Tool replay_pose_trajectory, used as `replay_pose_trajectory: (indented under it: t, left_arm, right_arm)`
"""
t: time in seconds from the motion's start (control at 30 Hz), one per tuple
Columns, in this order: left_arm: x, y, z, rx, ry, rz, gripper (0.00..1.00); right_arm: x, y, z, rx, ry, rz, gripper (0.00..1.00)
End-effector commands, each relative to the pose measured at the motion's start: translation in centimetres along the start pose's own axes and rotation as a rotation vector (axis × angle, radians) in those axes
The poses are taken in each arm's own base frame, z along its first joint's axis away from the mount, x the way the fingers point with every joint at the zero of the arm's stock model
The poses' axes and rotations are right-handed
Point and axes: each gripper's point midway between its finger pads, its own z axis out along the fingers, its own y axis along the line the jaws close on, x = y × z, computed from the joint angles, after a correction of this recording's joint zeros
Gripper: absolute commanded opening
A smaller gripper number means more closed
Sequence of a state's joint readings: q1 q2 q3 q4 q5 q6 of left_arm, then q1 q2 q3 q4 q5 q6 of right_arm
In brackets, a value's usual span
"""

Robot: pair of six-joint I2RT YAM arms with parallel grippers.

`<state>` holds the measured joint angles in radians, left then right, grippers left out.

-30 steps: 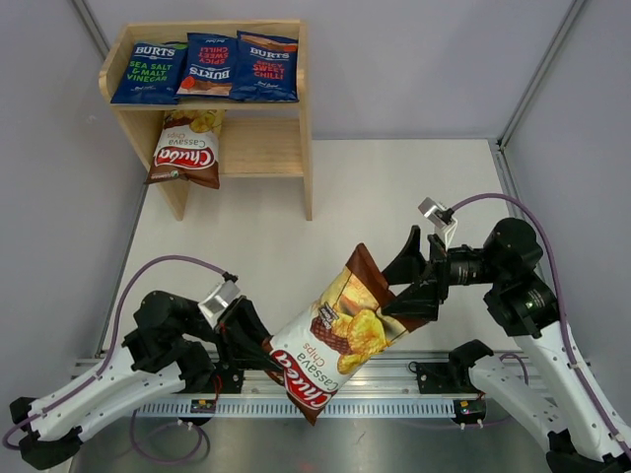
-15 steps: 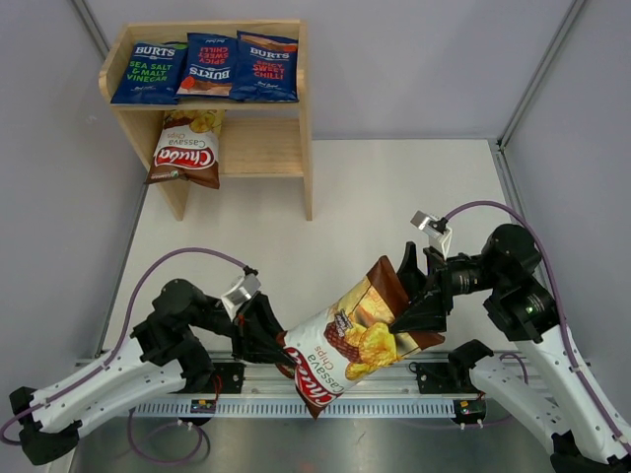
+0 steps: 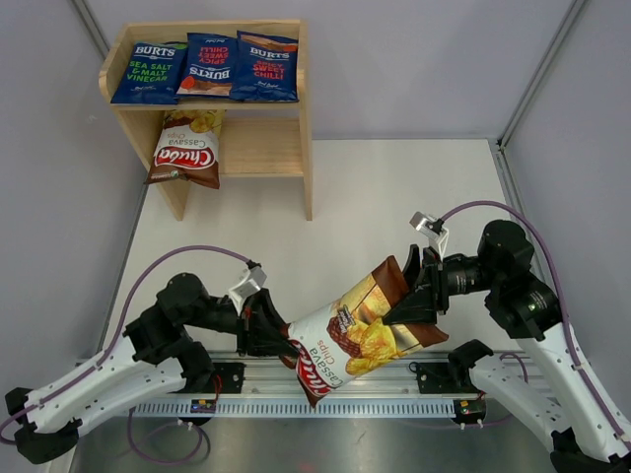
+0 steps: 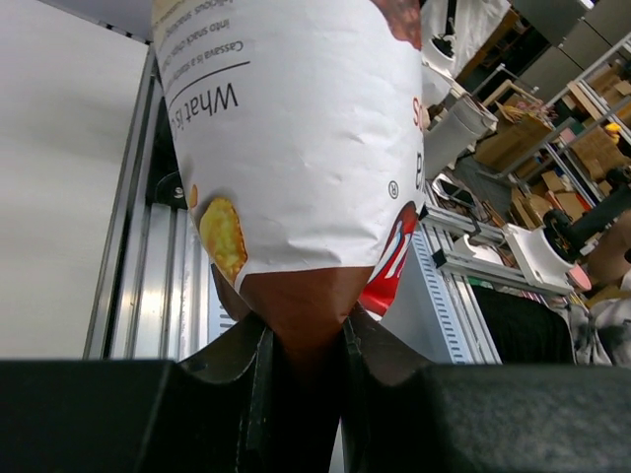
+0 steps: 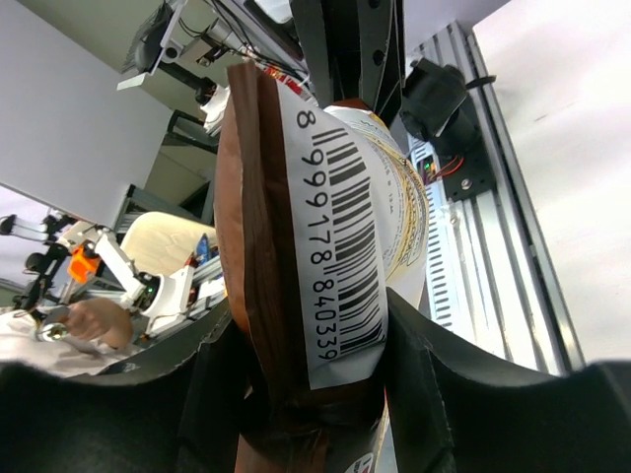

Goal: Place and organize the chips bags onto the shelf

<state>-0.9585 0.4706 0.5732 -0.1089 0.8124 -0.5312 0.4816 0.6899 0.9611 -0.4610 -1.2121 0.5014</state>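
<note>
Shelf (image 3: 307, 103): the top tier held three Burts bags side by side, green-lettered (image 3: 150, 72) at left, two red-lettered ones (image 3: 209, 65) (image 3: 266, 67) beside it. The lower tier held one Chuba bag (image 3: 187, 148) at its left end, drooping over the front lip.

The second Chuba bag (image 3: 350, 330) hung tilted over the near rail (image 3: 394, 402). The left gripper (image 3: 279, 340) was pinched tight on its brown bottom seam. The right gripper (image 3: 406, 301) straddled the barcode end, jaws half-wide; a firm grip could not be told.

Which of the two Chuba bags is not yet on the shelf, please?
The Chuba bag held in the air by the left fingers, near the front rail; the other Chuba bag lies on the shelf's lower tier, at the left.
</note>
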Motion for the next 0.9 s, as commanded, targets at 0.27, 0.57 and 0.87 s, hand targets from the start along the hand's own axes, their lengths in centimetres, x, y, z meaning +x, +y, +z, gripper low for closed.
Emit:
replay_pose_trajectory:
  t: [0.27,0.57,0.87]
  left_arm:
    - [-8.3,0.0,-2.1,-0.228,-0.279,0.105,0.45]
    - [-11.8,0.1,-4.7,-0.339,-0.504,0.139,0.99]
    - [-12.2,3.9,-10.6,-0.627,-0.77,0.052,0.99]
  right_arm:
    - [-2.3,1.6,-0.1,0.001,-0.077,-0.113,0.0]
    - [-5.1,3.7,-0.1,-0.058,-0.18,-0.193,0.0]
    - [-7.7,3.9,0.0,-0.022,-0.261,-0.166,0.0]
